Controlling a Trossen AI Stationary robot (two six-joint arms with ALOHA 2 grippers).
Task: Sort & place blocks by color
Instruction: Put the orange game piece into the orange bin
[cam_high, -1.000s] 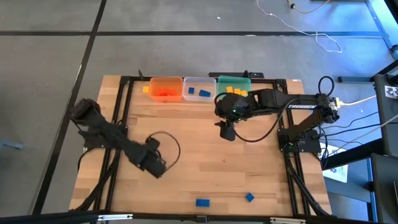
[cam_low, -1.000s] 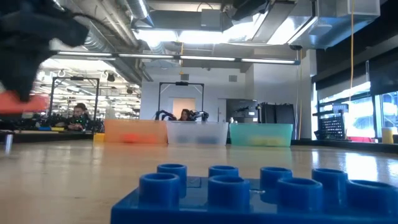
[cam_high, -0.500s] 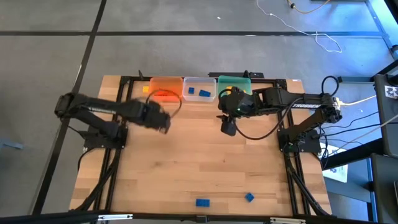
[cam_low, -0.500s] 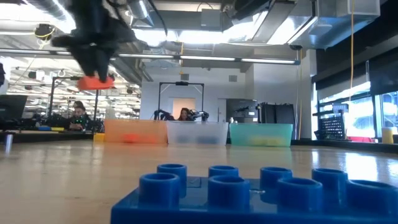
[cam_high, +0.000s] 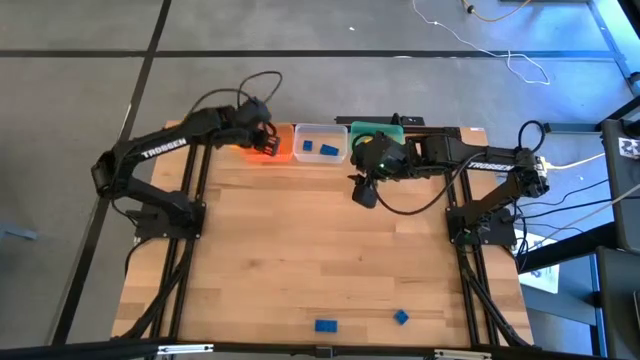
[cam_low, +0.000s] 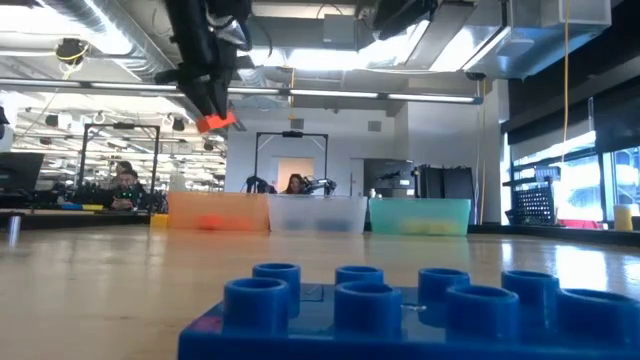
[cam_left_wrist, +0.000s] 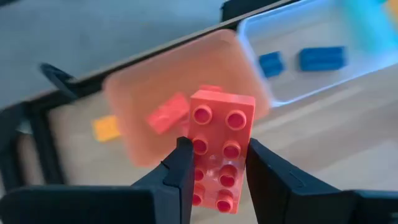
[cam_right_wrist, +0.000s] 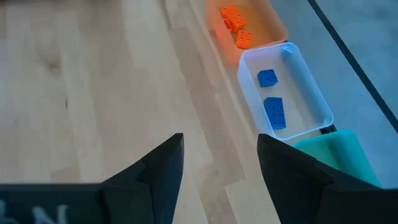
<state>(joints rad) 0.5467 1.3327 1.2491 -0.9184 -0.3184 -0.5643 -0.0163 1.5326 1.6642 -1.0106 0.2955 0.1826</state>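
Note:
My left gripper (cam_high: 262, 143) hangs over the orange tub (cam_high: 270, 150) at the far edge, shut on an orange brick (cam_left_wrist: 219, 149), which the low view shows high above the table as brick (cam_low: 215, 122). The orange tub (cam_left_wrist: 155, 93) holds other orange bricks (cam_left_wrist: 166, 113). The clear tub (cam_high: 320, 142) holds two blue bricks (cam_right_wrist: 272, 99). My right gripper (cam_high: 366, 192) is open and empty above the table, in front of the green tub (cam_high: 378, 131). Two blue bricks (cam_high: 326, 325) (cam_high: 401, 317) lie flat near the near edge. My left gripper pinches the orange brick between its two fingers (cam_left_wrist: 180, 180), one on each long side (cam_left_wrist: 198, 168), with the studded face toward the wrist camera. The fingers point down from above. The brick is lifted clear, its free end sticking out past the fingertips over the orange tub.
A yellow brick (cam_high: 234, 143) lies on the table just left of the orange tub. The three tubs stand in a row along the far edge. A large blue brick (cam_low: 400, 310) sits right in front of the low camera. Bare wood lies between the tubs and the near bricks.
My left gripper has travelled from the table's left middle to the far edge and risen, carrying the orange brick until it hangs over the orange tub. My right gripper has drifted a little toward the far edge.

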